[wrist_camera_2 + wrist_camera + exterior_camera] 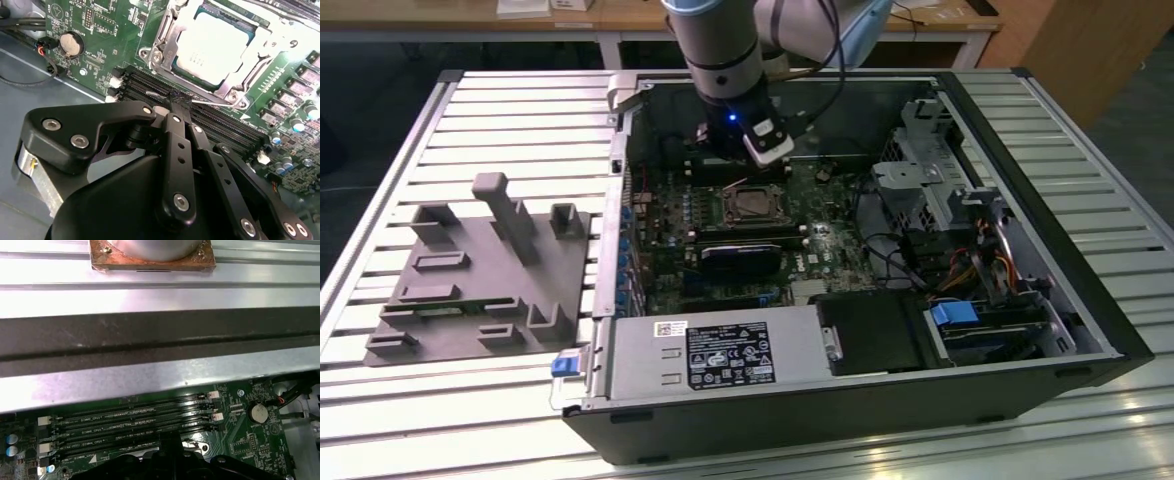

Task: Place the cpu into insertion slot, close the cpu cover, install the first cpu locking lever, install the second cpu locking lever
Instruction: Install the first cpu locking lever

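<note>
The cpu (215, 42) lies flat in the insertion slot (162, 47) on the green board, with the silver cpu cover (272, 42) down around it. In the exterior view the slot (750, 203) is just in front of my gripper (750, 150), which hangs inside the open computer case. My gripper (176, 106) is shut, its black fingers (172, 150) pressed together over the long memory slots (145, 85) beside the socket. A thin silver locking lever (212, 102) runs from the socket's corner to the fingertips; I cannot tell whether it is pinched or only touched.
A round coin battery (71, 44) sits on the board with black cables (25, 22) nearby. The case wall (160, 340) rises close behind the memory slots (135, 420). A black heatsink (740, 262), power supply (720, 355) and drive cage (947, 190) crowd the case. A grey fixture (480, 270) lies on the exterior view's left.
</note>
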{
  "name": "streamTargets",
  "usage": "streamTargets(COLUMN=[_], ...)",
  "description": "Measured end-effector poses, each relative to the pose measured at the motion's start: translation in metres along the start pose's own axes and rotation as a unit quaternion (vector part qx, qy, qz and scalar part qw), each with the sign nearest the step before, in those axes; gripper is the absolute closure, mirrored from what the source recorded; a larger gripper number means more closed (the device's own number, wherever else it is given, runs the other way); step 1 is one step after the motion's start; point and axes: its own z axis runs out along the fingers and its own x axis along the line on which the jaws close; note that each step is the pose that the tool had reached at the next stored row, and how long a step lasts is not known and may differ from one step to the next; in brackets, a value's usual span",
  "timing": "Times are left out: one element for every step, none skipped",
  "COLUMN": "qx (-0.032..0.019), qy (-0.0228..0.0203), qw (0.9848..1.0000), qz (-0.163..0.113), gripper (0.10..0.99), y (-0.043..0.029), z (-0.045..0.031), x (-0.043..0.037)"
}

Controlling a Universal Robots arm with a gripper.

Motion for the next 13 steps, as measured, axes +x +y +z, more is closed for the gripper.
streamTargets(qx=[0.0009,0.0023,0.0044,0.0064,0.0074,0.0078,0.008,0.0082,0.0084,0.0088,0.0092,0.0097,0.0101], qy=[-0.0006,-0.0012,-0.002,-0.0027,-0.0032,-0.0035,-0.0037,-0.0038,-0.0039,-0.0043,-0.0048,-0.0053,-0.0058], qw=[1.0,1.0,1.0,1.0,1.0,1.0,1.0,1.0,1.0,1.0,0.9999,0.9999,0.9999], qz=[0.0,-0.001,-0.001,-0.001,-0.001,-0.001,-0.001,-0.001,0.0,0.002,0.004,0.006,0.008], gripper=[0.984,0.984,0.984,0.984,0.984,0.984,0.984,0.984,0.984,0.984,0.984,0.984,0.984], y=[-0.0002,-0.0004,-0.0006,-0.0006,-0.0005,-0.0002,0.0003,0.0007,0.0013,0.0018,0.0025,0.0032,0.0039], z=[0.0008,0.0015,0.0021,0.0025,0.0028,0.0031,0.0033,0.0036,0.0038,0.0041,0.0044,0.0047,0.0049], x=[0.0002,0.0005,0.0009,0.0012,0.0016,0.002,0.0023,0.0025,0.0027,0.0028,0.003,0.0032,0.0034])
